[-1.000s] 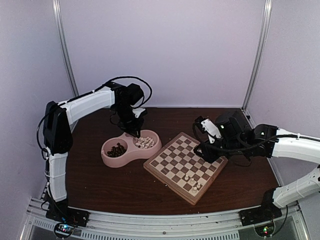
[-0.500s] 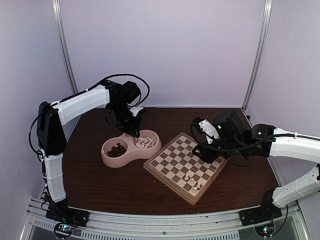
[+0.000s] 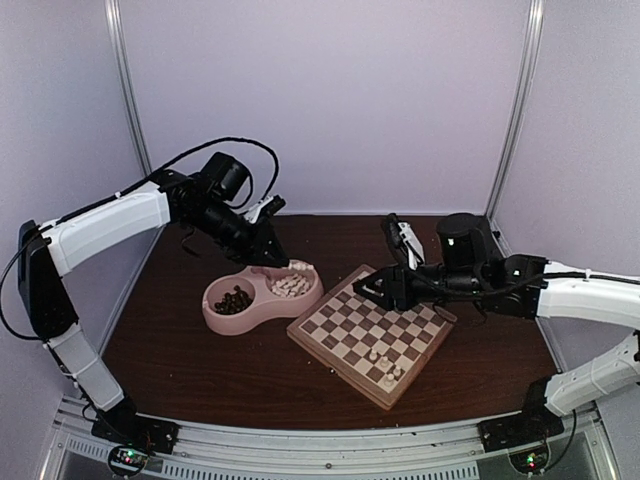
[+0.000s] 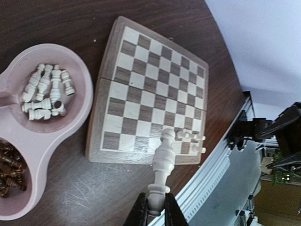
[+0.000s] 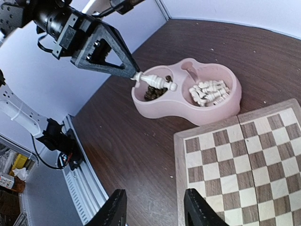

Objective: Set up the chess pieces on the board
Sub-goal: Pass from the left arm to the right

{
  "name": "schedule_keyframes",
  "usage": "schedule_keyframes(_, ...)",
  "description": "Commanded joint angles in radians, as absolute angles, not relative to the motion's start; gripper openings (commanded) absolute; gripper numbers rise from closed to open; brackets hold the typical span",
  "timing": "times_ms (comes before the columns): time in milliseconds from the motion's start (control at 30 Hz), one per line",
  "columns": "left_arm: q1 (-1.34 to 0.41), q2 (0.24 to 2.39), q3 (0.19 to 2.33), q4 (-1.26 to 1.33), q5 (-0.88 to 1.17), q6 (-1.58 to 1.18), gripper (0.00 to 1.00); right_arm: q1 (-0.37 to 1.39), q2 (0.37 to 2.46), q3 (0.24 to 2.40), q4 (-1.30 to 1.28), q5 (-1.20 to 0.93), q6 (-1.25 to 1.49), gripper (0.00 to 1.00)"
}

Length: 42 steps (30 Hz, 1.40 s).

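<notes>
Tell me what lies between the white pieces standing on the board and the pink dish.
Only empty squares of the board and its light rim, as the left wrist view shows; nothing stands between the standing pieces and the dish.

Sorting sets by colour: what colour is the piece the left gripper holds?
Cream-white. The chess piece in the left gripper shows best in the left wrist view.

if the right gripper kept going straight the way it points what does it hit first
Probably the pink dish, near its bowl of white pieces; depth is unclear.
</notes>
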State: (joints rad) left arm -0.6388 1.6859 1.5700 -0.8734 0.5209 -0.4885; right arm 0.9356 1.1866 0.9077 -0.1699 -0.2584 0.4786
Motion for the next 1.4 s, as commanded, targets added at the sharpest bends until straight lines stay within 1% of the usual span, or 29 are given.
schedule_keyframes(0,-0.644,1.637,1.487,-0.635,0.689,-0.595,0.13,0.915,1.253,0.903,0.065,-0.421,0.634,0.45)
schedule_keyframes(167,-0.644,1.631,1.434,-0.534,0.803,-0.65,0.13,0.882,1.327,0.89,0.242,-0.501,0.759,0.51)
schedule_keyframes(433,-0.644,1.628,1.385,-0.444,0.881,-0.698,0.13,0.857,1.377,0.9,0.267,-0.494,0.804,0.52)
schedule_keyframes(600,-0.644,1.626,1.377,-0.433,0.909,-0.706,0.13,0.846,1.39,0.91,0.241,-0.487,0.792,0.65)
schedule_keyframes(667,-0.644,1.625,1.37,-0.423,0.92,-0.711,0.13,0.839,1.393,0.91,0.241,-0.48,0.794,0.68)
schedule_keyframes(733,-0.646,1.625,1.364,-0.419,0.925,-0.714,0.13,0.833,1.397,0.908,0.24,-0.479,0.8,0.69)
schedule_keyframes(767,-0.646,1.625,1.36,-0.411,0.931,-0.718,0.13,0.83,1.399,0.905,0.246,-0.483,0.804,0.68)
schedule_keyframes(833,-0.646,1.625,1.351,-0.397,0.946,-0.726,0.13,0.821,1.406,0.899,0.281,-0.501,0.818,0.6)
schedule_keyframes(867,-0.646,1.626,1.349,-0.39,0.952,-0.728,0.13,0.817,1.409,0.895,0.299,-0.512,0.825,0.57)
schedule_keyframes(1000,-0.649,1.626,1.347,-0.379,0.971,-0.736,0.13,0.809,1.425,0.893,0.348,-0.561,0.847,0.5)
schedule_keyframes(1200,-0.653,1.625,1.348,-0.37,0.983,-0.741,0.14,0.807,1.442,0.895,0.359,-0.582,0.857,0.49)
schedule_keyframes(1367,-0.655,1.625,1.346,-0.37,0.983,-0.742,0.14,0.804,1.44,0.887,0.377,-0.589,0.864,0.36)
